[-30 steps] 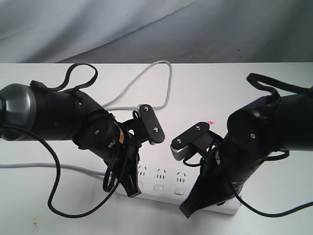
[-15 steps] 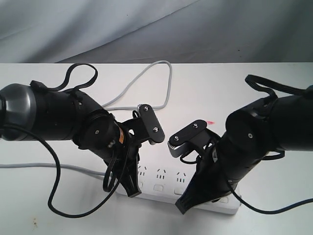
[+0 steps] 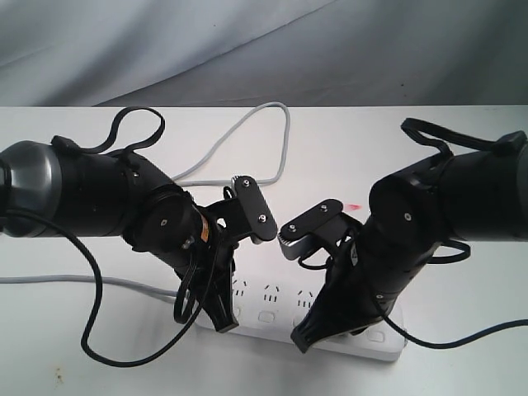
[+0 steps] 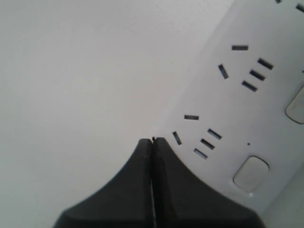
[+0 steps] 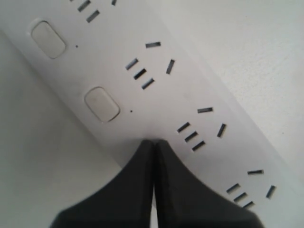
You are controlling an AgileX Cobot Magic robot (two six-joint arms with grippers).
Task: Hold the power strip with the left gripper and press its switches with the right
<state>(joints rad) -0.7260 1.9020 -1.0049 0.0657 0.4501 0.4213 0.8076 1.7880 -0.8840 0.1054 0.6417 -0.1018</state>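
The power strip [image 3: 266, 302] lies flat at the near edge of the white table [image 3: 346, 148], its long side running across the exterior view, with both arms coming down onto it. Its sockets face up and a row of switches [image 3: 266, 316] runs along the near side. Only the middle stretch and the right end show between the arms. The left gripper [image 3: 223, 324] has its two fingers pressed together with nothing between them. In the left wrist view its tip [image 4: 152, 140] sits right at the strip's [image 4: 247, 109] long edge, just beside a socket and apart from the nearest switch [image 4: 251, 173]. The right gripper [image 3: 301, 340] is likewise closed to a single point. In the right wrist view that tip [image 5: 154, 141] is over the strip's [image 5: 156, 95] top face, between a switch [image 5: 101, 103] and a socket. Whether it bears down on the plastic cannot be told. The grey-white cord [image 3: 286, 140] loops across the table behind the arms, and a grey cloth backdrop [image 3: 247, 49] hangs beyond.
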